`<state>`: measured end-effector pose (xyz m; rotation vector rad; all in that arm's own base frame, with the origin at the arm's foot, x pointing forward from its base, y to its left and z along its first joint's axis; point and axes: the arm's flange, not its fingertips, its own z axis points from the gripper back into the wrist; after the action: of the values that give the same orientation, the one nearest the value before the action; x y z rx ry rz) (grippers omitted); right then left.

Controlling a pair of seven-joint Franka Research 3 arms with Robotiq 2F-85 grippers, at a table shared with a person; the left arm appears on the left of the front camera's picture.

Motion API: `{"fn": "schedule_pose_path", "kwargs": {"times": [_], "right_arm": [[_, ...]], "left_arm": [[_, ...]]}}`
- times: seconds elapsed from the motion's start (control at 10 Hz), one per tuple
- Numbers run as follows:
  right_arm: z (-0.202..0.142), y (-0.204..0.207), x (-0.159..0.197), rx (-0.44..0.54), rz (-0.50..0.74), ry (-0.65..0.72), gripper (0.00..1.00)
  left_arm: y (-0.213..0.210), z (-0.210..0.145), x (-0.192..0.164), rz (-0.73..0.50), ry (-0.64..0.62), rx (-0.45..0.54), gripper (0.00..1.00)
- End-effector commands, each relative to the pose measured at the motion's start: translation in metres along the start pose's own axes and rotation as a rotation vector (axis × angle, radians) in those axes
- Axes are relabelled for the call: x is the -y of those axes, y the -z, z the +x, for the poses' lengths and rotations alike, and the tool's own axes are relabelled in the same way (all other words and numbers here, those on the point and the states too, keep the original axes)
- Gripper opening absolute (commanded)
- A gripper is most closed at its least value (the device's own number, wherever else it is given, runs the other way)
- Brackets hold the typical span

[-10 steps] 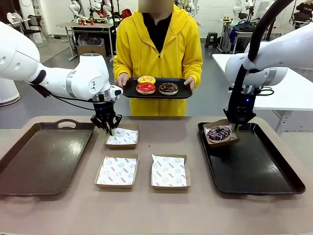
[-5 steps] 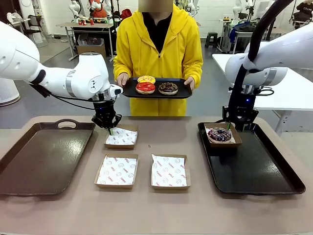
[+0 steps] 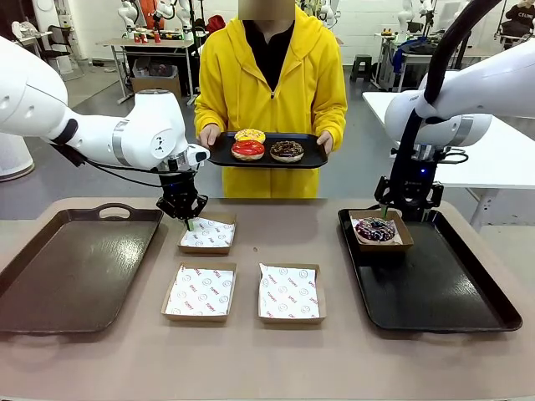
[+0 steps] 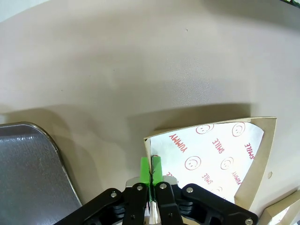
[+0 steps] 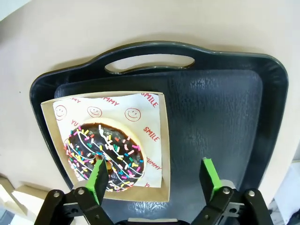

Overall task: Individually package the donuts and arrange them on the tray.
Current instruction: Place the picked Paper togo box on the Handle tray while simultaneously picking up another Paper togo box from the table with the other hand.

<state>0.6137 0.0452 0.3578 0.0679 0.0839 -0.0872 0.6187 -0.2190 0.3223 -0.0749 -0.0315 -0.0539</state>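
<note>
A dark sprinkled donut [image 3: 375, 229] [image 5: 105, 157] lies in a paper-lined cardboard box [image 3: 399, 226] [image 5: 49, 119] at the far left corner of the black tray [image 3: 443, 284] [image 5: 225, 117]. Just above and behind it my right gripper [image 3: 403, 209] [image 5: 153, 173] hangs open, holding nothing. My left gripper [image 3: 187, 220] [image 4: 150, 169] is shut on the far left edge of an empty lined box [image 3: 207, 234] [image 4: 220, 154]. Across the table a person holds a small black tray [image 3: 313, 159] carrying a yellow donut [image 3: 250, 135], a red donut [image 3: 248, 150] and a chocolate donut [image 3: 287, 151].
A large brown tray [image 3: 75, 267] lies on the left of the table. Two more empty lined boxes [image 3: 199, 291] [image 3: 288, 292] sit side by side in the middle front. Bare black tray floor stretches in front of the boxed donut.
The boxed sprinkled donut went from tilted in my right gripper to flat on the black tray, and that gripper let go and rose. My left gripper closed on the empty box's edge.
</note>
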Motion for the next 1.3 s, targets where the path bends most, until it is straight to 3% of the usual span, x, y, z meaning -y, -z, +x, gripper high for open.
{"fn": "schedule_pose_path", "kwargs": {"times": [0.0, 0.2, 0.5, 0.8, 1.2], "right_arm": [[-0.007, -0.009, 0.003, -0.019, 0.038, -0.001, 1.00], [-0.032, -0.038, 0.026, -0.103, 0.144, -0.004, 1.00], [-0.073, -0.085, 0.082, -0.135, 0.450, -0.112, 1.00], [-0.108, -0.118, 0.162, -0.002, 0.741, -0.129, 1.00], [-0.158, -0.111, 0.237, 0.169, 0.928, 0.031, 1.00]], "left_arm": [[-0.008, 0.001, -0.004, -0.017, 0.017, -0.024, 0.00], [-0.033, -0.009, 0.001, 0.001, 0.014, -0.053, 0.00], [-0.083, -0.019, 0.014, -0.004, 0.023, -0.020, 0.00], [-0.127, -0.020, 0.036, 0.007, 0.041, 0.027, 0.00], [-0.166, -0.012, 0.059, 0.017, 0.023, 0.080, 0.00]]}}
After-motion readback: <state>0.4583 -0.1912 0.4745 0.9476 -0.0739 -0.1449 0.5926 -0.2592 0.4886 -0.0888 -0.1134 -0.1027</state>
